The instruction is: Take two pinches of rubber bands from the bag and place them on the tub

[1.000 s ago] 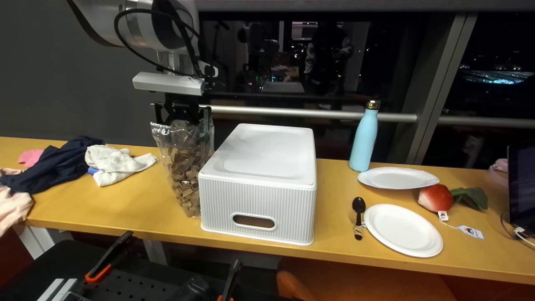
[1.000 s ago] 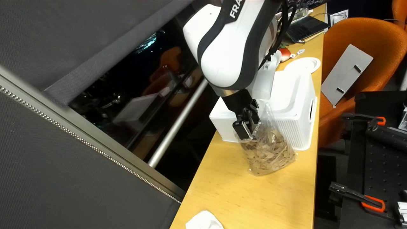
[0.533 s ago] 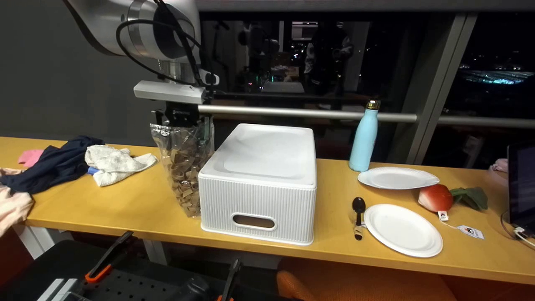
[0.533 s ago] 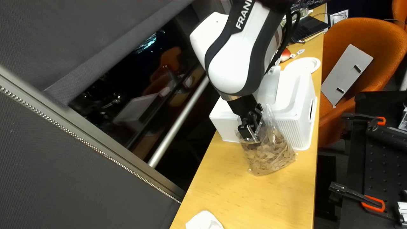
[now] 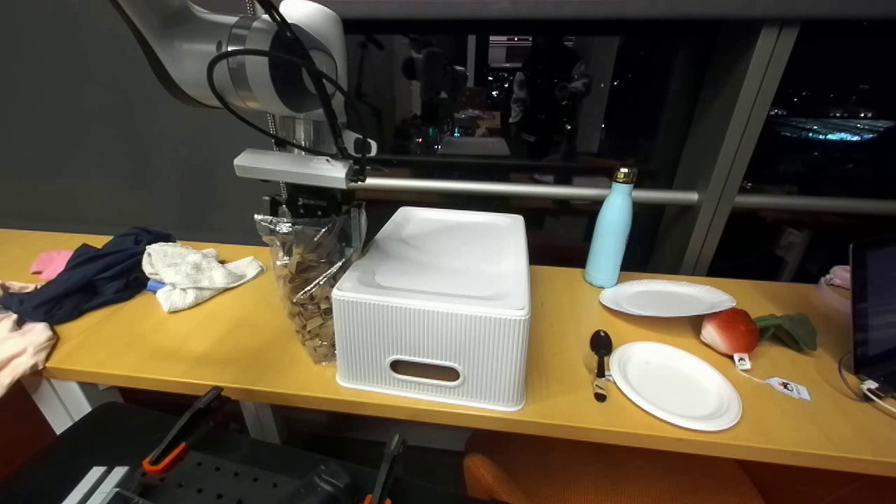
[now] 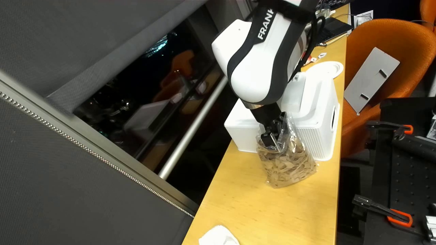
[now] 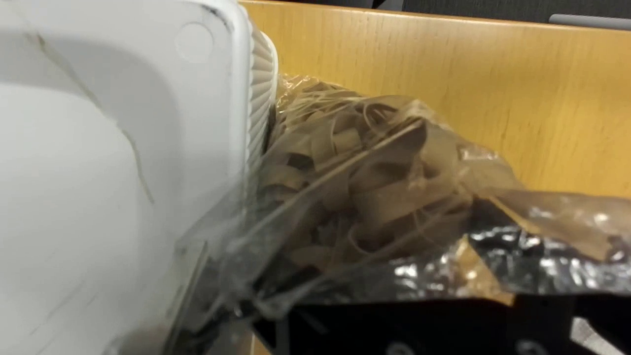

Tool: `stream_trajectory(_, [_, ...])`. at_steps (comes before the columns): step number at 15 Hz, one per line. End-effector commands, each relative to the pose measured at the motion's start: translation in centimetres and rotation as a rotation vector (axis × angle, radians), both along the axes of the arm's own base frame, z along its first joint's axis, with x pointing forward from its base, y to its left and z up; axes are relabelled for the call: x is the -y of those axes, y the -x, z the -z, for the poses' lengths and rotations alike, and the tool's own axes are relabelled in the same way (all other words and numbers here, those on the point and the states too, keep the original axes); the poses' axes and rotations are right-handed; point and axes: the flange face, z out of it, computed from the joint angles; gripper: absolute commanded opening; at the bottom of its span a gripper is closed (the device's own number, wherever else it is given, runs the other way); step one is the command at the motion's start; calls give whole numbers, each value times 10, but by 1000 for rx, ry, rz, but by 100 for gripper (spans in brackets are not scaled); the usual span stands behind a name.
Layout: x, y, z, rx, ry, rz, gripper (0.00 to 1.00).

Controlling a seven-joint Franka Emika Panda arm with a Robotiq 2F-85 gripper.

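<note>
Since a second ago the arm (image 6: 259, 64) has come down, and my claw (image 5: 312, 234) now sits deeper in the mouth of the bag (image 6: 289, 165), whose bottom has kept its place on the tabletop (image 5: 210, 343). The fingers (image 6: 268, 139) look spread to me, one toward each side of the mouth, with clear film in front of them; I can't make their tips out well through it. The rubber bands (image 7: 389, 197), tan and flat, are heaped inside the bag, and I can't tell whether the fingers touch them. The bag stands leaning slightly, just beside the tub (image 5: 430, 336), its film shiny and creased along the mouth. The tub is white, with ribbed walls, a handle slot in one end and a shallow recess in its top. My wrist view shows a thin brownish line (image 7: 117, 122) across that top; I can't tell what it is.

Farther out, to the other side of the bag, a white cloth (image 5: 189, 269) lies bunched next to a dark blue cloth (image 5: 84, 280). Past the tub, a black spoon (image 5: 600, 343) lies beside a white plate (image 5: 675, 385). Beyond those, a blue bottle (image 5: 609, 234) stands upright near a second plate (image 5: 665, 299), with a red-and-white vegetable (image 5: 729, 331) just beside. Behind everything is a dark window (image 5: 630, 91).
</note>
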Motion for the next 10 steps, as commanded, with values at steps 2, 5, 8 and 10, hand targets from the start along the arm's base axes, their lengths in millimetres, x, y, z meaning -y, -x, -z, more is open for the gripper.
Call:
stream_trajectory(2, [2,-9,-2,25,24,9,64])
stream_trajectory(5, [1,-11,-5,33,33,6,40])
stream_trajectory(8, [0,-14,-7,42,36,6,18])
stream_trajectory(10, [-1,-14,-9,47,36,7,3])
